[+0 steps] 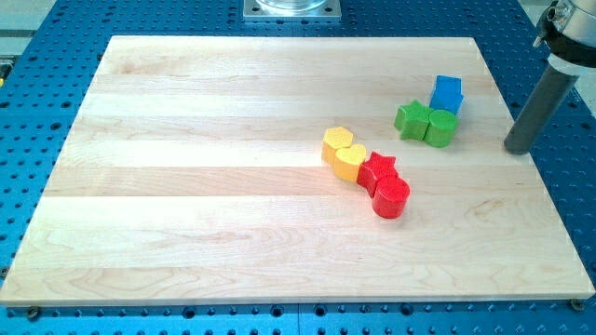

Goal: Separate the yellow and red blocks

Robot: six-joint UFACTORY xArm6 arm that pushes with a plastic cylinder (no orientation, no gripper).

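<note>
yellow heart block (348, 160) | touching | red star block (378, 169) | glossy

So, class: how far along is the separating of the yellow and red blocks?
Done: nothing; the yellow heart block touches the red star block in one chain. In hand: nothing; my tip stands right of the green cylinder, away from the chain. Left: the whole push.

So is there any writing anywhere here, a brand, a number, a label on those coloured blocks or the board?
None: no readable word, number or sign in this view.
The wooden board is bare wood.
The yellow blocks, red blocks, green blocks and blue block are plain colour.
My tip, at the board's right edge beside the green blocks, carries no marking.
</note>
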